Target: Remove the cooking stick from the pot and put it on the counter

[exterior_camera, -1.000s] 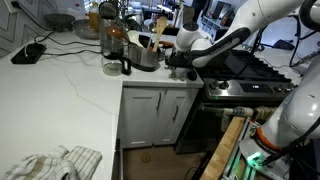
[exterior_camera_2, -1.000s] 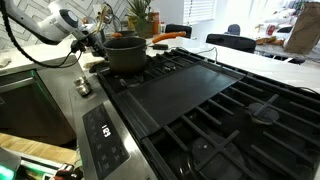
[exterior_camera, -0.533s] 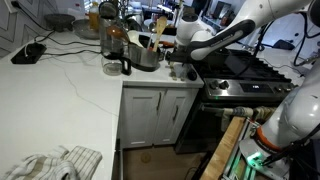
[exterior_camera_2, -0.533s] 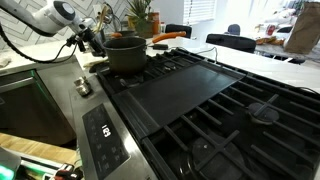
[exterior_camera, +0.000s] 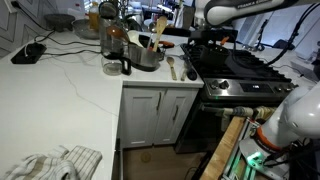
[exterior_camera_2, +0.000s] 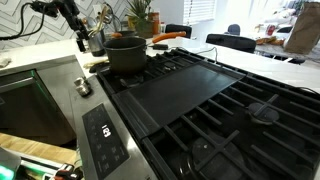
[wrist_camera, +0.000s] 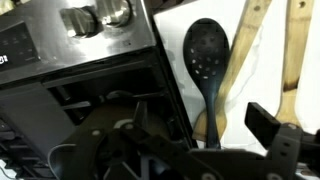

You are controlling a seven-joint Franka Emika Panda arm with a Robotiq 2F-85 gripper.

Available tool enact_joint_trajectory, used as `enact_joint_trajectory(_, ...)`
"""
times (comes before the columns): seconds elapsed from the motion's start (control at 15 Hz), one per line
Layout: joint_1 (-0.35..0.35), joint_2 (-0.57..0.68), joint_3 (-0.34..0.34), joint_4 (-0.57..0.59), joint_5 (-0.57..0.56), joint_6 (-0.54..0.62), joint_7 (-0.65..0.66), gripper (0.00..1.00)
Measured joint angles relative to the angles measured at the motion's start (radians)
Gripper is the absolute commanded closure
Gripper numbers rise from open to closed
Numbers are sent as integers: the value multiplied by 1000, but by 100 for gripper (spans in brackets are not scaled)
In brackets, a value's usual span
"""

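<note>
**Change:** the gripper (exterior_camera_2: pixel 78 35) was low at the counter edge by the stove a second ago. It now hangs high above that spot, and the arm has drawn up with it.

**Counter** (exterior_camera: pixel 70 85): white and veined, and it carries the items below.

**Stick** (wrist_camera: pixel 247 55): out of the pot, lying flat on the counter in the strip beside the stove (exterior_camera_2: pixel 200 100). It is also seen in an exterior view (exterior_camera: pixel 170 68).

**Spoon** (wrist_camera: pixel 208 55): dark-headed. It lies between the stick and the stove, just beside the stick; I cannot tell whether they touch.

**Pot** (exterior_camera_2: pixel 125 55): dark, on the stove further back, well apart from the stick. Nothing is seen standing in it.

**Gripper state:** released. In the wrist view its fingers stand wide apart with nothing between them.

**Step in hand (judged):** withdrawal after set-down, with the task near complete.
- Rise straight up, fingers kept spread.
- Swing away only once clear of the pot rim and the utensils bunched behind.
- Do not sweep low over the strip, as a brush could roll the stick onto the stove.

**Stick axis:** the long axis runs along the stove edge, front to back of the counter, roughly parallel to the spoon with a slight slant. Which end is the working end cannot be told.
</note>
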Motion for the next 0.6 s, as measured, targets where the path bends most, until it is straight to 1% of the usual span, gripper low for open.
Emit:
enact_joint_trajectory(0.13,-18,-82,-5,-4,41,-69,-107,0)
enact_joint_trajectory(0.27,-38,-166,-15,-17,74,-114,-217,0)
enact_joint_trajectory(0.4,-58,-253,-33,-41,110,-132,-348,0)
enact_joint_trajectory(0.6,-89,-375,-81,-81,173,-168,-568,0)
